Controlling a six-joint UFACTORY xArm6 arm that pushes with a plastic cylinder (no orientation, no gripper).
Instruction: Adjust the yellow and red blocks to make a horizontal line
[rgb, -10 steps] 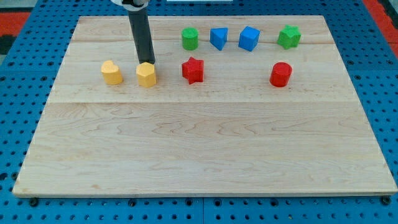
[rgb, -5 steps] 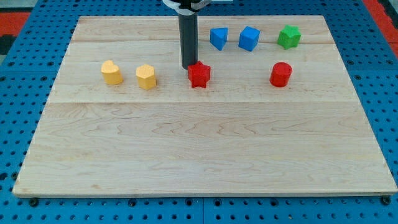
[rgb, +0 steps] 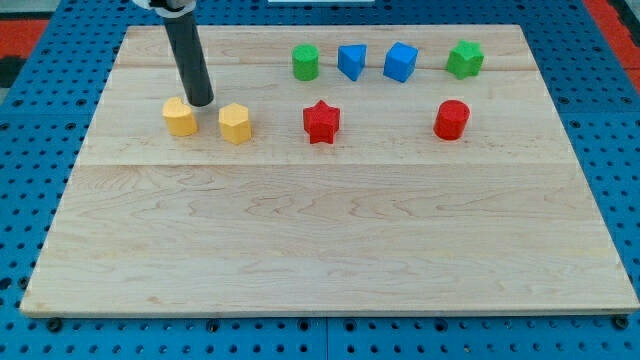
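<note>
A yellow heart-shaped block (rgb: 180, 116) sits at the view's left, with a yellow hexagonal block (rgb: 235, 123) just right of it. A red star block (rgb: 321, 122) sits near the middle and a red cylinder (rgb: 451, 119) at the right. These lie in a rough row across the board. My tip (rgb: 201, 102) stands just above and between the two yellow blocks, close to the heart block's upper right edge. I cannot tell if it touches.
A green cylinder (rgb: 305, 62), two blue blocks (rgb: 351, 61) (rgb: 400, 61) and a green star-like block (rgb: 465, 59) form a row near the view's top. The wooden board (rgb: 320, 250) lies on a blue pegboard.
My tip went from above the yellow hexagonal block to the red star, nudging it right and down, then swung left to stand between the yellow blocks. The green cylinder shows again.
</note>
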